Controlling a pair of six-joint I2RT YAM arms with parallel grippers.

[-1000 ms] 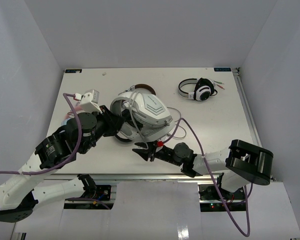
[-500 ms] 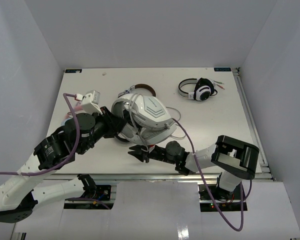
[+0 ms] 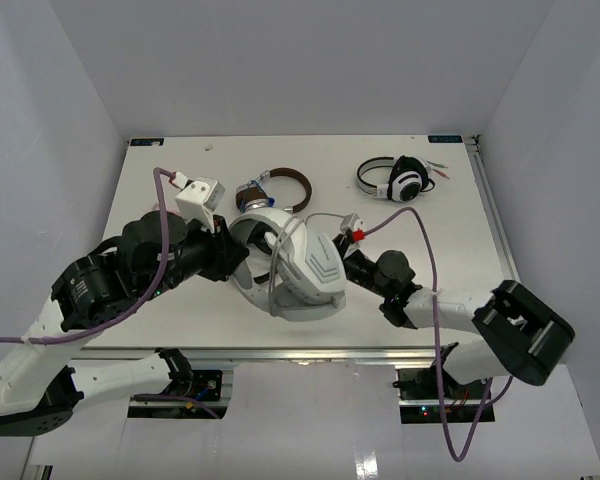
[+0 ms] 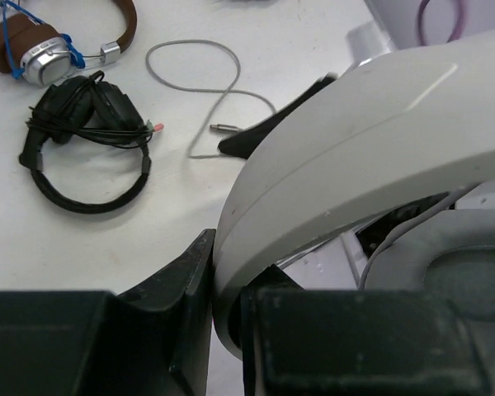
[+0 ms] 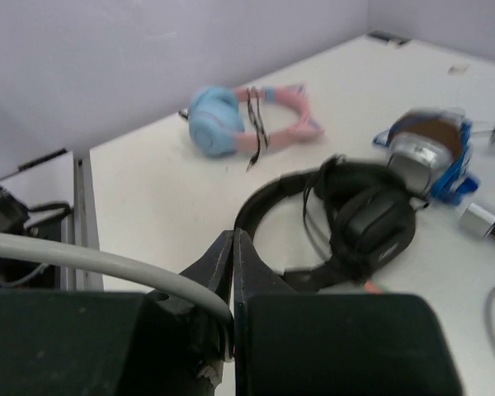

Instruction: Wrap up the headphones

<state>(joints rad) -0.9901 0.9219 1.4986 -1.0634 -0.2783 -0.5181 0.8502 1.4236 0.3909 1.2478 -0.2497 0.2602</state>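
Left wrist view: left end effector (image 4: 221, 276) clamps the band of the headphones (image 4: 355, 157), right end effector (image 5: 233, 247) pinches the cable (image 5: 82, 257), so hold it taut while looping.

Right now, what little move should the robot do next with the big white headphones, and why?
Probably the right gripper should carry the grey cable it pinches once more around the white headphones. The left gripper clamps the band, steadying them, and the cable already crosses the band in the top view.
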